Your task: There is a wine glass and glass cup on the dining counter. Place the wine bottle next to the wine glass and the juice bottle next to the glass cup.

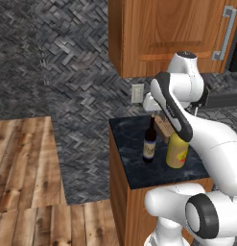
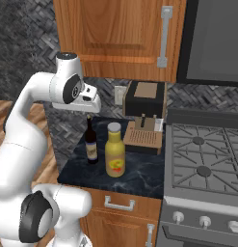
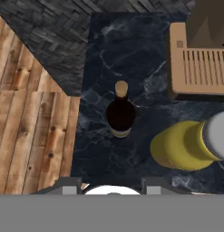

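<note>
The wine bottle (image 1: 149, 141) (image 2: 91, 142) stands upright on a small dark-topped kitchen counter (image 1: 127, 144); it is slim and dark with a pale label. Just right of it stands the stout yellow juice bottle (image 1: 177, 150) (image 2: 115, 152). My gripper (image 2: 93, 109) hangs above both bottles and touches neither. In the hand view its fingertips (image 3: 68, 186) stand apart with nothing between them, so the gripper (image 3: 111, 188) is open, looking down on the wine bottle (image 3: 120, 113) and the juice bottle (image 3: 186, 144). The wine glass, glass cup and dining counter are out of view.
A dark coffee machine (image 2: 145, 103) with a wooden drip tray (image 2: 143, 137) (image 3: 199, 59) stands behind the bottles. A stove (image 2: 202, 159) adjoins the counter on the right. Wooden wall cabinets (image 1: 163, 33) hang above. Wooden floor (image 1: 24, 158) lies beyond the counter's left edge.
</note>
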Robot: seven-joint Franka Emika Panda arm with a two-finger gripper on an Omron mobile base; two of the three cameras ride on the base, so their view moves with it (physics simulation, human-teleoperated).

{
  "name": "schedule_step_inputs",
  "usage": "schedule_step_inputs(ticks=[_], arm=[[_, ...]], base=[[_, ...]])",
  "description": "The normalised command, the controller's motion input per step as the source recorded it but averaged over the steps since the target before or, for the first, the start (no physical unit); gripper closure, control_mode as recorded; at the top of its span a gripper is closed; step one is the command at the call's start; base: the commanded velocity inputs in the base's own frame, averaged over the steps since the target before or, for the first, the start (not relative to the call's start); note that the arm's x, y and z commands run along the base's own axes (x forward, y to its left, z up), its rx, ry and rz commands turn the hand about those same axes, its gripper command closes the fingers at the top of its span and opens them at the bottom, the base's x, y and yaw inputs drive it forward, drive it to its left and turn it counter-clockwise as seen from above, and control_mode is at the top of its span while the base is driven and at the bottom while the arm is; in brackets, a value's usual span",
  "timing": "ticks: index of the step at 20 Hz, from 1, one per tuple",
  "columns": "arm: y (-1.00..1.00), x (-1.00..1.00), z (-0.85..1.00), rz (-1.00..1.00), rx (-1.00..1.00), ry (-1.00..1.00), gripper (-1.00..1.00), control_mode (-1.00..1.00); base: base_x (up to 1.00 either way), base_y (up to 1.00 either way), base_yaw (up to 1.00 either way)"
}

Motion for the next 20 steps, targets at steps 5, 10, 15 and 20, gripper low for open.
schedule_step_inputs(ticks=[5, 10, 15, 20], arm=[[-0.02, -0.05, 0.02, 0.00, -0.02, -0.03, -1.00, -1.00], [-0.15, -0.26, 0.22, 0.00, 0.00, -0.19, -1.00, -1.00], [-0.23, -0.27, 0.26, 0.00, 0.00, -0.09, -1.00, -1.00], [-0.32, -0.25, 0.14, -0.01, -0.04, 0.00, -1.00, -1.00]], base=[[0.00, 0.00, 0.00], [0.00, 0.00, 0.00], [0.00, 0.00, 0.00], [0.00, 0.00, 0.00]])
